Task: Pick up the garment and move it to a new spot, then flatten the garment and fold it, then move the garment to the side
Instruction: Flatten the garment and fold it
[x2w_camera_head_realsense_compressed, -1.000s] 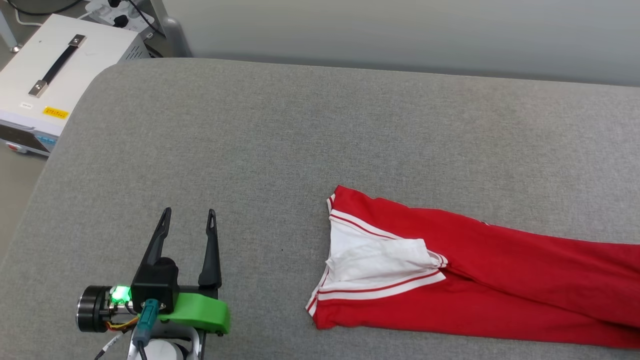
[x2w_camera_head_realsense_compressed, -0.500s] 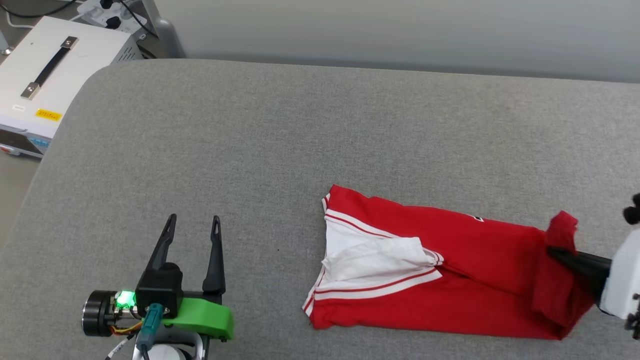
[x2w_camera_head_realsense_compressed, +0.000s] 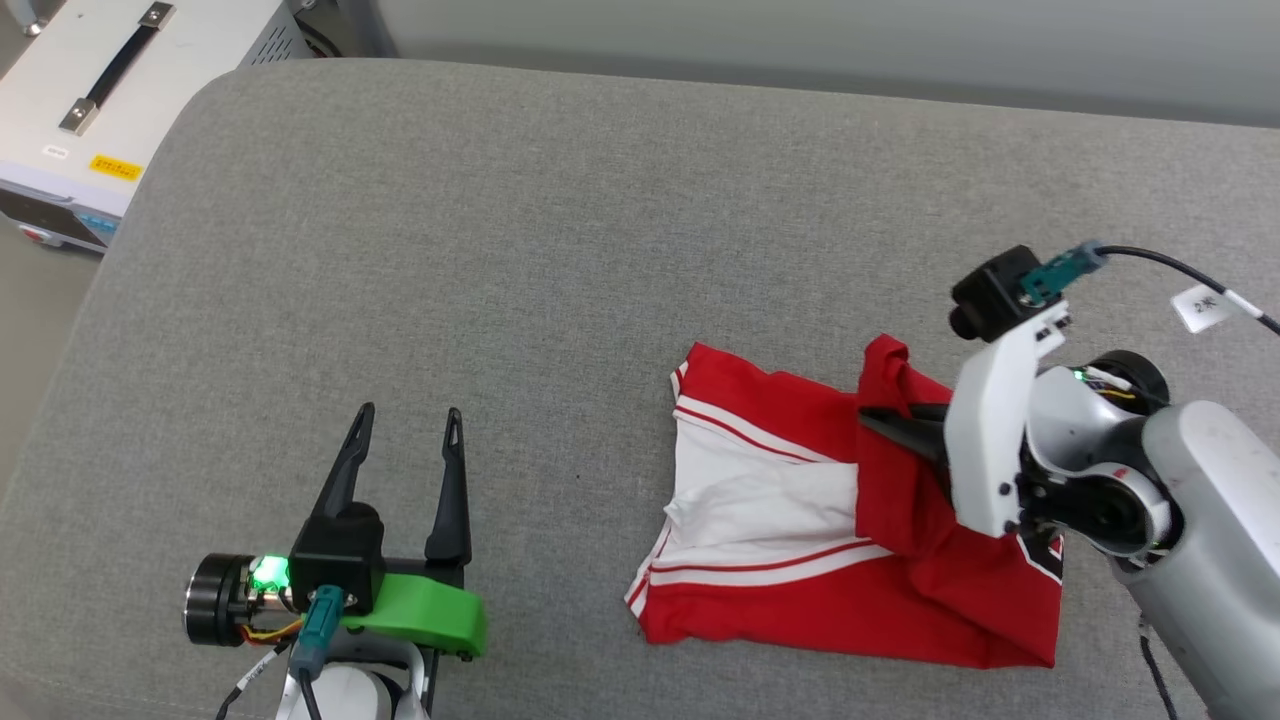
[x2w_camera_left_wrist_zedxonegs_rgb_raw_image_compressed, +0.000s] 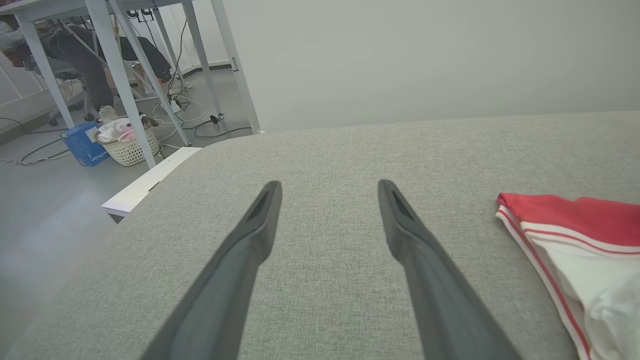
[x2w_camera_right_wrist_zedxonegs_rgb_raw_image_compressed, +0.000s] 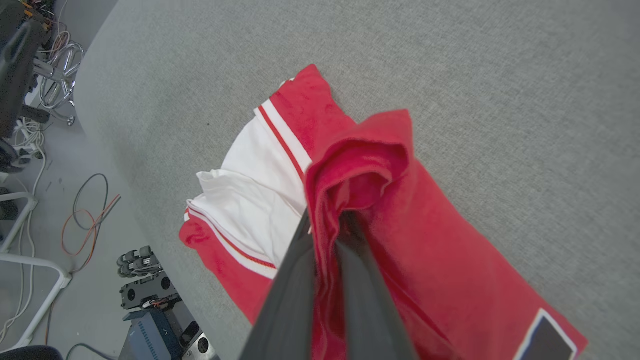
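Covering most of the head view, the grey cloth-topped desk (x2w_camera_head_realsense_compressed: 500, 250) carries the garment (x2w_camera_head_realsense_compressed: 800, 490) on the robot's right side, near the front edge. The garment is a red jersey folded on itself. A white sleeve with red-and-white striped trim lies at its left end, and its right end is lifted and doubled back over the middle. Far to the left of the garment, past the desk's rounded corner, stands a white equipment box (x2w_camera_head_realsense_compressed: 120, 90) with a black handle.

The right hand (x2w_camera_head_realsense_compressed: 875, 420) reaches in from the right of the garment. Its two dark fingers are pinched tight on the raised red fold, and a peak of cloth stands above the fingertips. The right wrist view brings this grip close: red fabric is bunched between the fingers and drapes down either side, while the rest of the garment rests on the desk below.

The left hand (x2w_camera_head_realsense_compressed: 410, 415) sits well to the left of the garment, fingers spread wide and holding nothing. The left wrist view shows bare grey cloth between them, with the garment's striped sleeve edge off to one side.

That view adds white frame legs (x2w_camera_left_wrist_zedxonegs_rgb_raw_image_compressed: 120, 90), a pale basket (x2w_camera_left_wrist_zedxonegs_rgb_raw_image_compressed: 127, 147) and a blue box (x2w_camera_left_wrist_zedxonegs_rgb_raw_image_compressed: 82, 145) on the floor beyond the desk. The right wrist view gives a black, white-edged number patch (x2w_camera_right_wrist_zedxonegs_rgb_raw_image_compressed: 545, 340) on the garment, which the head view half hides behind the white wrist bracket.
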